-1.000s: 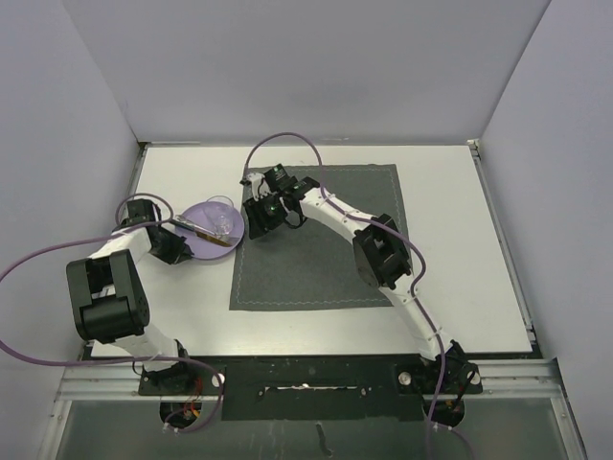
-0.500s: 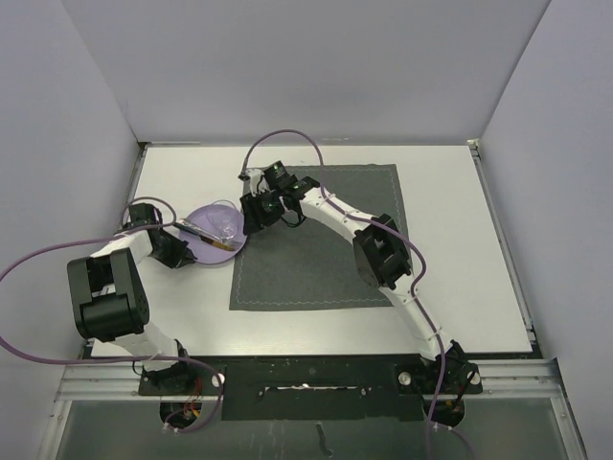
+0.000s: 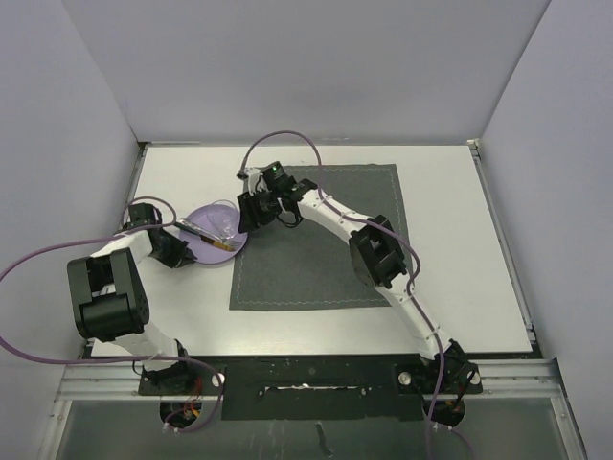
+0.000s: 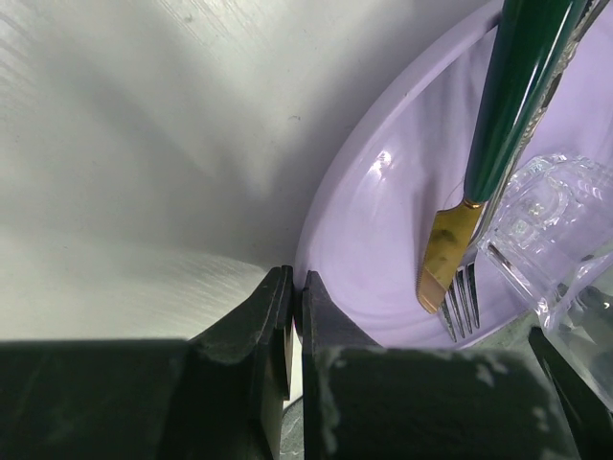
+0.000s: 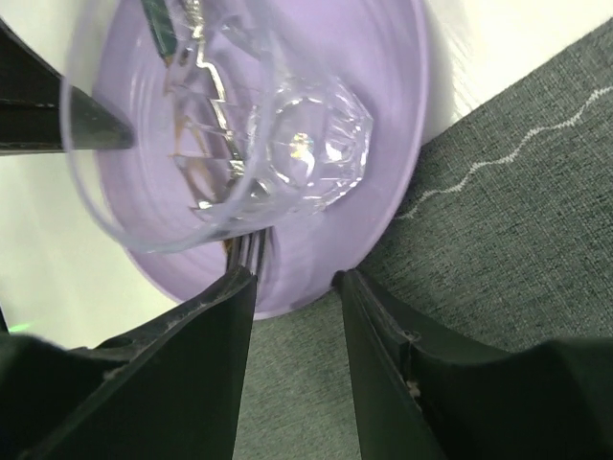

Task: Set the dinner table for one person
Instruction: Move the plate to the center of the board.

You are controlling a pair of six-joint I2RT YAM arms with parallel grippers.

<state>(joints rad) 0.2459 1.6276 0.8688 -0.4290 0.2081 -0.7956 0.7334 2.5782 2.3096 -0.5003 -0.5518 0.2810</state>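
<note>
Since a second ago the right gripper (image 5: pixel 292 283) has slid off the placemat (image 3: pixel 316 273) toward the plate (image 5: pixel 383 115). Its jaws are half-spread around the rim and grip nothing yet. The left gripper (image 4: pixel 295 287) is pinched tight on the opposite rim. Probably a handover onto the mat. The dinner table (image 3: pixel 460 240) lies directly beneath both.

the plate (image 3: pixel 213 252) was hemmed in: the left gripper (image 3: pixel 178 245) pinched its left rim, the right gripper (image 3: pixel 251 215) stood with jaws apart at its right rim, and a glass (image 3: pixel 226 221), knife (image 4: pixel 517 86) and fork (image 4: pixel 460 302) crowded its middle. the right arm (image 3: pixel 335 218) crossed the mat (image 3: pixel 306 278). the table (image 3: pixel 460 240) right of the mat offered free passage.
</note>
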